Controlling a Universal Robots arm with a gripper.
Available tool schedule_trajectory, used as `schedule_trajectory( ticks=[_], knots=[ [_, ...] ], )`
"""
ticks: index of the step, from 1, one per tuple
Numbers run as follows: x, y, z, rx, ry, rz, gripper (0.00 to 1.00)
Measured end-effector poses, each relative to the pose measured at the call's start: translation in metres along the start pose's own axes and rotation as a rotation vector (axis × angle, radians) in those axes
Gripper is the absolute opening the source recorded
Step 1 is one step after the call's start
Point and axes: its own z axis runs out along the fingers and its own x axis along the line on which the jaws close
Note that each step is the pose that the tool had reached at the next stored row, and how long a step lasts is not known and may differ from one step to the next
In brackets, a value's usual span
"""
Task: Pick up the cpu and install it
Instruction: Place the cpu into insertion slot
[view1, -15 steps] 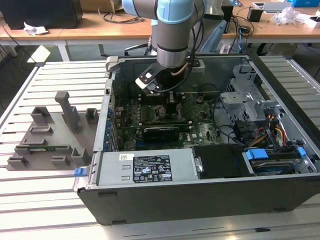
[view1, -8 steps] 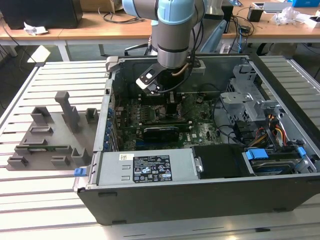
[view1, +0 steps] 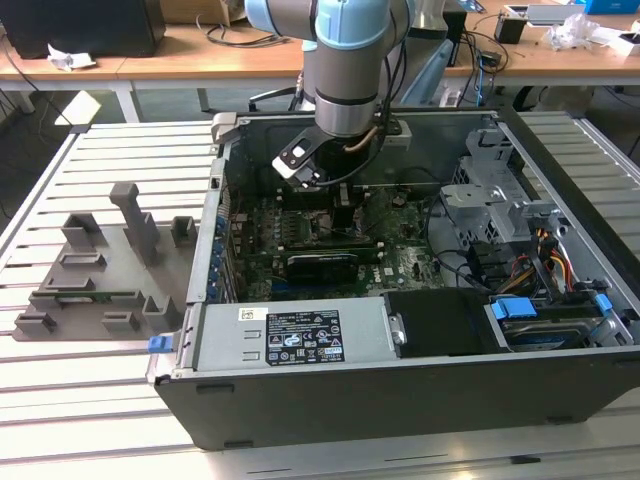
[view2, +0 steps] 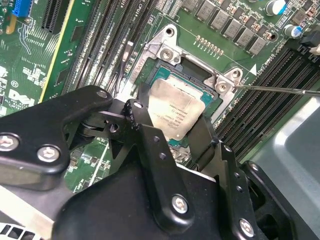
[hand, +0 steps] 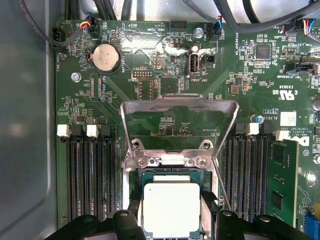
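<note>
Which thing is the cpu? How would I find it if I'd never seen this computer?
Look inside the big open computer case, at the green board on its floor. Between the rows of long black slots sits a metal frame. The cpu is the flat square framed by it, silver-grey and smooth on top, unlike the bumpy little parts around.

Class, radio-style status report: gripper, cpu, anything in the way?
Status: gripper shut on cpu, down at socket inside computer case; seated or not, cannot tell. Socket's load plate swung open, nothing blocking.
</note>
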Motion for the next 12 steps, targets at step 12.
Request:
schedule_trajectory(
  ticks=[12],
  knots=[
    [0.0017, -0.0008, -0.0386, 0.0010, -0.0006, 0.000, 0.53]
  ],
)
